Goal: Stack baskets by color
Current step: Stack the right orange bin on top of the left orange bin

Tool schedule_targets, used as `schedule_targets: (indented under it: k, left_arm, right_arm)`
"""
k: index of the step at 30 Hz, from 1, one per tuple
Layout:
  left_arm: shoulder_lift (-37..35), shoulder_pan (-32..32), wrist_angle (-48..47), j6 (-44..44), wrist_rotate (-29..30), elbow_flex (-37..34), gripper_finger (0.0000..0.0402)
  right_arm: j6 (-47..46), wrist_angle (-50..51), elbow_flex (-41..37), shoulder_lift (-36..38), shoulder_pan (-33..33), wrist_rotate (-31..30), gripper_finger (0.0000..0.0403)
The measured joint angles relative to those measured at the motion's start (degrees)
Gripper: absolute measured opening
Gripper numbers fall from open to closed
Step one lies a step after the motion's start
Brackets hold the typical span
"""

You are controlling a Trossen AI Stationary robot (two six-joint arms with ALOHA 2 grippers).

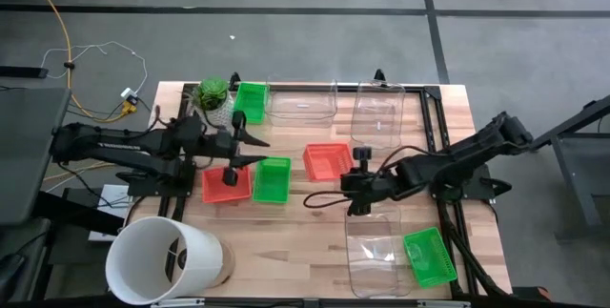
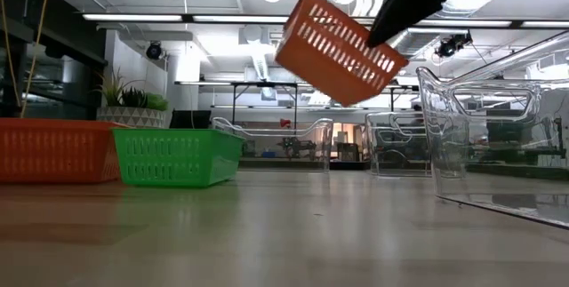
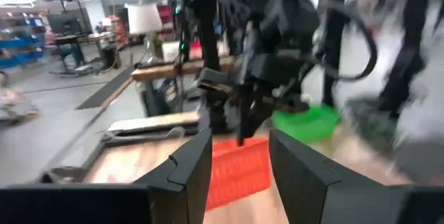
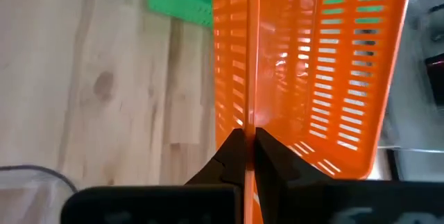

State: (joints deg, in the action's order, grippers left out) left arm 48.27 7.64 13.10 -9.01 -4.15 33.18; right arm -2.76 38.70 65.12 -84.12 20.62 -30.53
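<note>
My right gripper [image 1: 355,167] is shut on a red basket [image 1: 326,160] and holds it in the air over the middle of the table; the low view shows this basket [image 2: 338,47] tilted, well above the tabletop. A second red basket [image 1: 226,186] rests on its base at the left, beside a green basket [image 1: 272,180]. Another green basket [image 1: 250,101] stands at the far edge. A third green one [image 1: 429,256] lies near right. My left gripper [image 3: 239,175] hovers open, pointing level, over the left pair, with nothing between its fingers. My right gripper pinches one side wall of the red basket at its rim [image 4: 248,116], one finger inside the basket and one outside. The fingers come slanting down from the table's right side. The basket is lifted clear and hangs tilted.
Clear tubs stand at the far edge [image 1: 303,104] [image 1: 378,113], and a third [image 1: 375,256] at the near right. A big white bucket [image 1: 162,260] lies at the near left corner. A small potted plant [image 1: 212,93] stands at the far left.
</note>
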Motion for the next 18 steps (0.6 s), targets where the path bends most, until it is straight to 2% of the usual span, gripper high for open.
schedule_targets:
  k: [3, 6, 8, 15, 18]
  left_arm:
    - [4.9, -3.1, -5.9, -6.8, 6.8, 5.0, 0.0136]
    - [10.2, -4.4, -12.8, -11.9, 9.5, 10.4, 0.0151]
    - [14.0, -4.7, -16.6, -13.1, 9.3, 14.4, 0.0166]
    - [26.2, -4.8, -30.5, -13.7, 8.6, 27.0, 0.0221]
    - [30.5, -4.7, -34.6, -13.2, 5.4, 31.0, 0.0236]
  right_arm:
    - [0.2, -1.1, 0.0, -0.4, -0.5, 2.7, 0.0]
    - [0.4, -2.4, 0.0, -0.4, -0.5, 4.6, 0.0]
    - [1.2, -3.4, 0.0, -0.3, -0.5, 4.9, 0.0]
    - [4.0, -6.0, 0.0, -0.2, -0.7, 11.4, 0.0]
    - [4.3, -6.4, 0.0, -0.2, -0.7, 12.0, 0.0]
